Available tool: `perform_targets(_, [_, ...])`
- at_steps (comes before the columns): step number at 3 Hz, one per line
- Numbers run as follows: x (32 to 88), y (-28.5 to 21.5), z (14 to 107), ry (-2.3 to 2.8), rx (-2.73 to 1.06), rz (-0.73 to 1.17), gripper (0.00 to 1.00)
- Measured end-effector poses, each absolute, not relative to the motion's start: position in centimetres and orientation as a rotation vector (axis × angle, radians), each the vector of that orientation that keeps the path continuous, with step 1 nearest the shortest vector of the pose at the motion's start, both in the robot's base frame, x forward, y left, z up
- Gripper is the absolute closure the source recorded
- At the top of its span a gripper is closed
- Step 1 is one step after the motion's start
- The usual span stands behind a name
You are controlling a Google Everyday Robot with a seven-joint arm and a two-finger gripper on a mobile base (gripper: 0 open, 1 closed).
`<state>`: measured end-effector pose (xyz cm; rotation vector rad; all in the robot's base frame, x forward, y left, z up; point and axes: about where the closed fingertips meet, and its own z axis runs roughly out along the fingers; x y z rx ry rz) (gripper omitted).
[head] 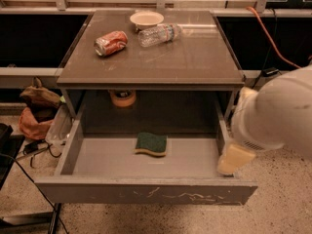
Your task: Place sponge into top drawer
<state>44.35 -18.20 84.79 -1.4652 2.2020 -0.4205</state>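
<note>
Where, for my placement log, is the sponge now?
The sponge lies flat inside the open top drawer, mid-floor; the claw hangs by the drawer's right wall, clear of the sponge.

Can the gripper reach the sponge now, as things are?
Probably yes. The drawer is open, the sponge lies uncovered inside, and nothing stands between it and the gripper at the drawer's right edge.

Bulky white rounded arm (280,113); cream tool (233,160) at drawer (146,193) right wall.
</note>
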Motion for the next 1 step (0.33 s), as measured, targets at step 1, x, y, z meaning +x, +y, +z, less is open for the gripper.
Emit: perform_targets(1, [40.42, -19.62, 96.91, 2.132, -1.328, -0.668, 0.0])
